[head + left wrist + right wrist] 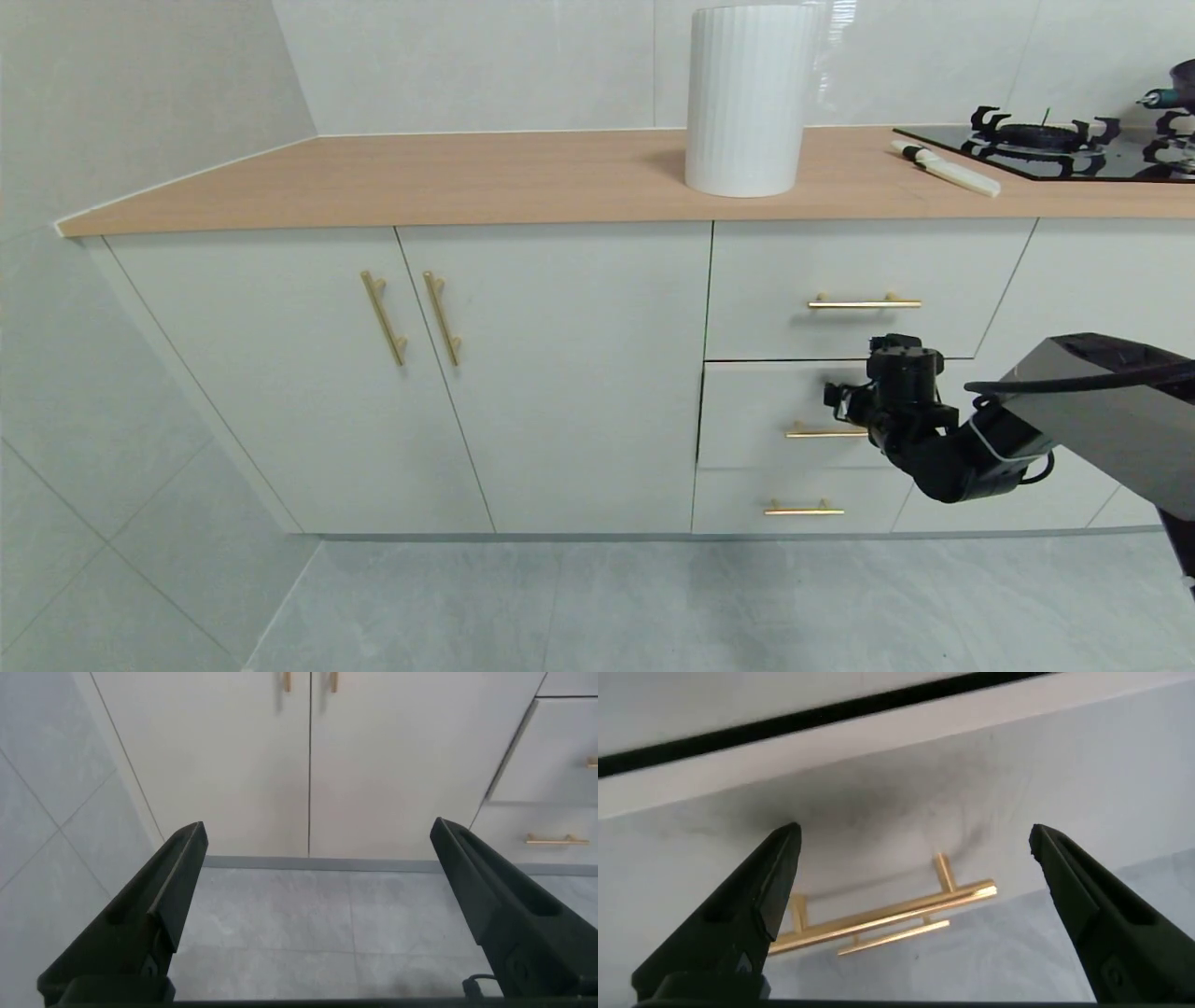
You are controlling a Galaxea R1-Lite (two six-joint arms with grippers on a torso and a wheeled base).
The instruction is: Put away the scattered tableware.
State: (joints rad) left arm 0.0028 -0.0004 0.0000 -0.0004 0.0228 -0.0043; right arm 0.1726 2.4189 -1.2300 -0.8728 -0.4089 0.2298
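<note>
In the head view I am holding my right pincer [840,399] close in front of the middle drawer [747,411], with its brass handle [826,431] just below the fingertips. I judge that I am lining up on this drawer so the tableware has somewhere to go. That tableware, a cream utensil [945,168] that looks like a knife, is lying on the worktop [467,177] well above the pincer and a little to its right, just beside the gas hob [1046,149]. A white ribbed canister [747,98] is standing above the pincer and to its left.

In the left wrist view my left pincer [318,826] is hanging spread wide and pinching nothing. It is hanging over the floor tiles [299,924] and facing the cupboard doors [308,756], parked out of the way, I judge.

In the right wrist view my right pincer [913,840] is spread wide with nothing in it. The drawer handle [887,917] is lying ahead between the two fingers, apart from both, so they can straddle the bar.
</note>
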